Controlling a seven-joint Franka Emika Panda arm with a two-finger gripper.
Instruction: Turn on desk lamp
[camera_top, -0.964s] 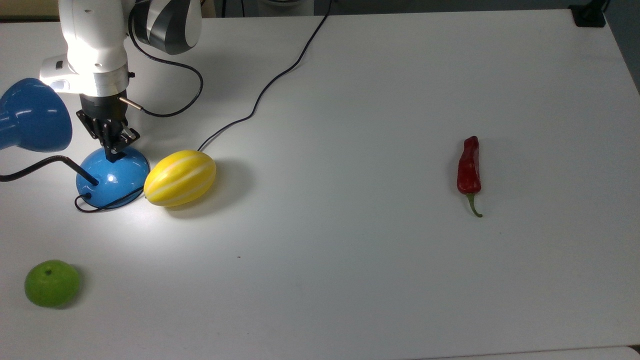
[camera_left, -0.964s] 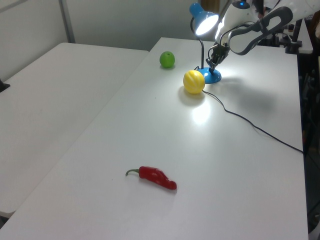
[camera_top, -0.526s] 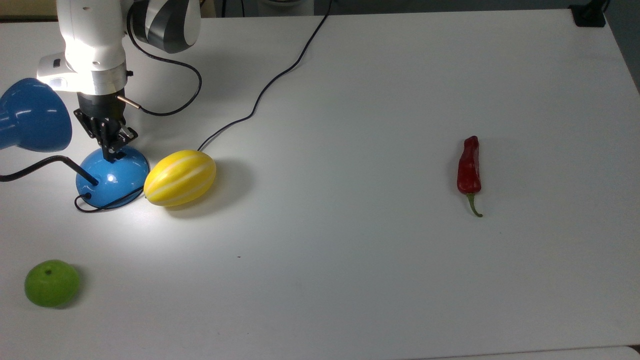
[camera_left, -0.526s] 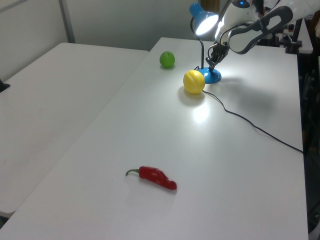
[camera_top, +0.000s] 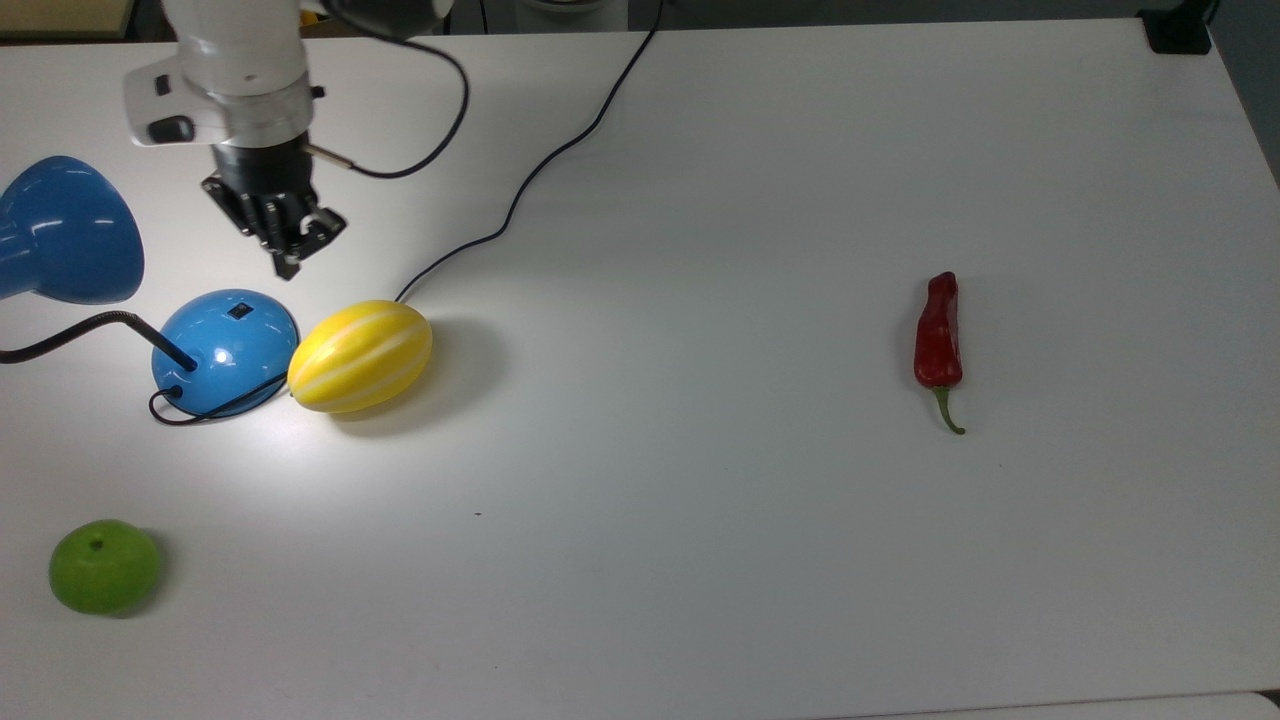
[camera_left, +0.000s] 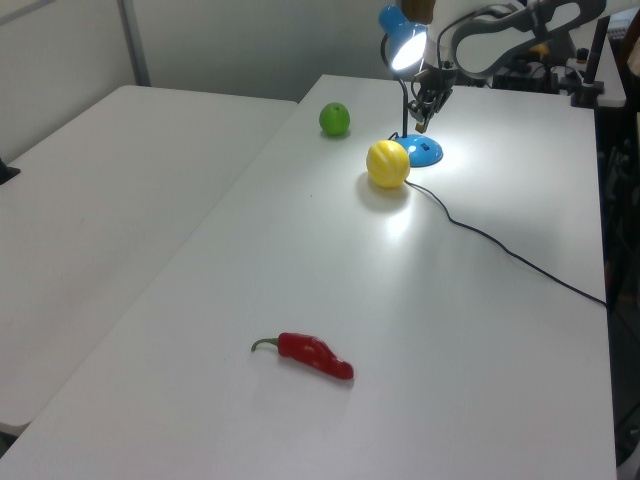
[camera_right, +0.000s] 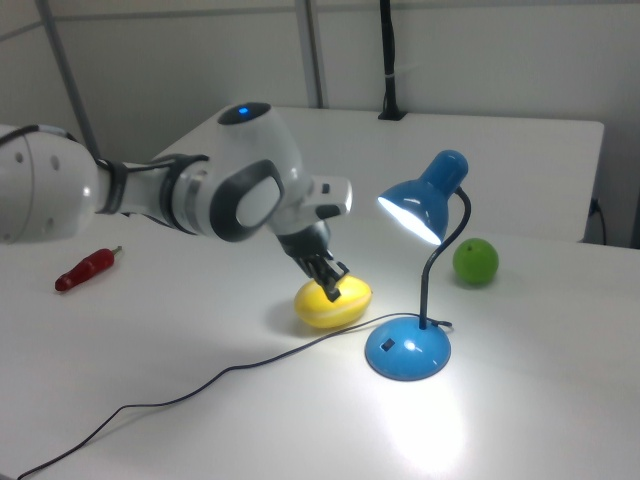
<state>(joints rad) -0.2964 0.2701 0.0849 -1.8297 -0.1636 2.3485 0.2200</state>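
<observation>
We see the desk lamp (camera_top: 225, 350) at about nine o'clock on the white table (camera_top: 700, 560) in the top view, its round blue base just beside a yellow striped melon (camera_top: 360, 355). Its small dark switch (camera_top: 239, 311) sits uncovered on the dome. In the right view the bell shade (camera_right: 420, 207) glows white inside, and a bright pool of light lies on the table beneath it.

The gripper (camera_top: 287, 262) hangs in the air at about one o'clock from the base in the top view, apart from the lamp. Its two black fingers look pressed together, holding nothing. In the right view it (camera_right: 334, 287) appears in front of the melon.

A green apple (camera_top: 104, 566) lies at seven o'clock and a red chili pepper (camera_top: 938, 335) at three o'clock, well apart from the lamp. The lamp's black cord (camera_top: 560, 150) runs toward twelve o'clock.
</observation>
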